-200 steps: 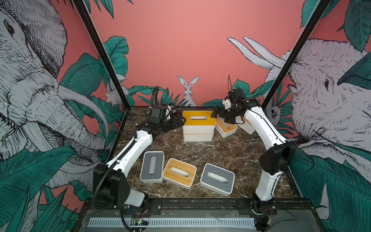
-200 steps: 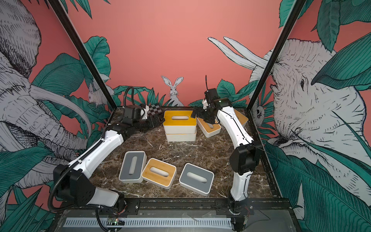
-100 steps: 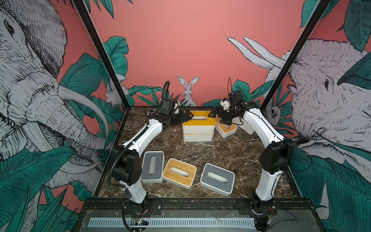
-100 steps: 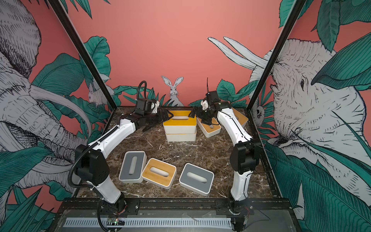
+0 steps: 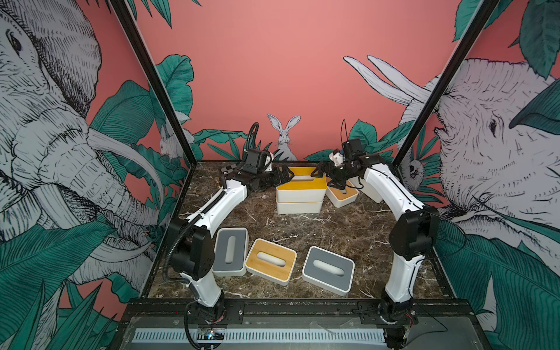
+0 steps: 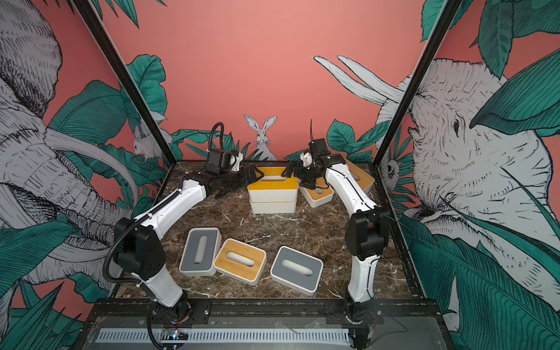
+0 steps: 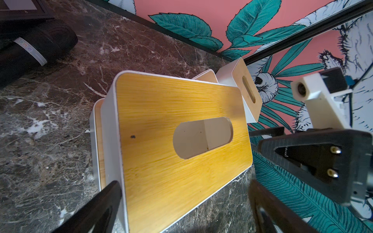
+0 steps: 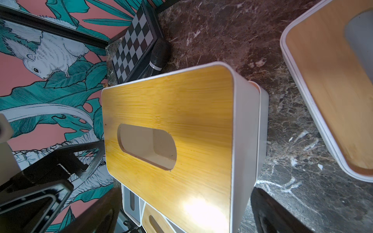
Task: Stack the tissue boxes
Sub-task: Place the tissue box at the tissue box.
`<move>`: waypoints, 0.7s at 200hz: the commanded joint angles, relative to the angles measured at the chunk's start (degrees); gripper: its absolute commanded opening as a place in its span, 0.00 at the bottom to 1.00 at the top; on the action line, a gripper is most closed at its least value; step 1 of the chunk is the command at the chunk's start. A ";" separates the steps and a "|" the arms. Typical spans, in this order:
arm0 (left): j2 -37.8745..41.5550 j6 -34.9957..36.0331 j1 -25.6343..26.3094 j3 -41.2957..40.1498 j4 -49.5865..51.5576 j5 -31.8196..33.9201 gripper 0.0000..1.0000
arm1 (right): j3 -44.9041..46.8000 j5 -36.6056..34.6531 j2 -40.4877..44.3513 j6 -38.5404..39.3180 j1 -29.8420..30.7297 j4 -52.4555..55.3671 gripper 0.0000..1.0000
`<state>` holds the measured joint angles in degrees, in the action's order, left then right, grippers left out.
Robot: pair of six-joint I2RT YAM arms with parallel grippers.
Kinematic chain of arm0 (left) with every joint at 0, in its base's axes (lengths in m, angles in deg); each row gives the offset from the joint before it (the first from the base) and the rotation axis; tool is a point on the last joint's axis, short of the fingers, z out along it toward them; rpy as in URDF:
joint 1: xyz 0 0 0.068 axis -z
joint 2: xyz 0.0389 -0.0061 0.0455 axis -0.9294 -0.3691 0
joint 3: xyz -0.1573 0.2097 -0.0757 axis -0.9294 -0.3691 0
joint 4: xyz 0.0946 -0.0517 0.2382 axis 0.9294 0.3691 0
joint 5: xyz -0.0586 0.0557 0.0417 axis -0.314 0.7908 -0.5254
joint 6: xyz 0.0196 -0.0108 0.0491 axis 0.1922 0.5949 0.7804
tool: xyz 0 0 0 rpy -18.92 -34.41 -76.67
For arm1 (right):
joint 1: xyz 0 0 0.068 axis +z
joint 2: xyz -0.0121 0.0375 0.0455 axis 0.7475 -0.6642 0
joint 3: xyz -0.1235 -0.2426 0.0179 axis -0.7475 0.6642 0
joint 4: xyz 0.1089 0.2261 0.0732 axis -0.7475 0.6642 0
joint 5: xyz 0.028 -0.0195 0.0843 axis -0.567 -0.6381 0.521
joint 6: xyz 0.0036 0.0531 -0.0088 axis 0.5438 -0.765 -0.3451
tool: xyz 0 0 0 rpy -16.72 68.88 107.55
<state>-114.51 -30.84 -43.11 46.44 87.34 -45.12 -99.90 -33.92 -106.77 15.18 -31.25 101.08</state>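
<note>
Two large bamboo-lidded tissue boxes form a stack at the back centre. My left gripper is open at the top box's left end, one finger on each side of it. From the right end my right gripper is open over that same top box, fingers apart from its walls. A smaller bamboo box lies right of the stack, another leans behind it. A grey box, a bamboo box and a second grey box lie at the front.
A checkered chessboard case and a thick black cylinder with a pale band lie in the back left corner, with a small brass piece nearby. Black frame posts and the painted walls close in the marble table.
My left arm has swung in from the left and its gripper now stands at the stack's left end. My right gripper has shifted slightly toward the stack's right end.
</note>
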 commanded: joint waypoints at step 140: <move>3.67 -1.62 0.61 -1.89 -1.12 0.29 1.00 | 2.24 1.35 0.72 -2.15 2.36 -2.95 1.00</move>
<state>-114.08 -31.96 -42.87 45.42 87.04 -44.57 -97.30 -33.40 -106.74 13.82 -29.96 99.48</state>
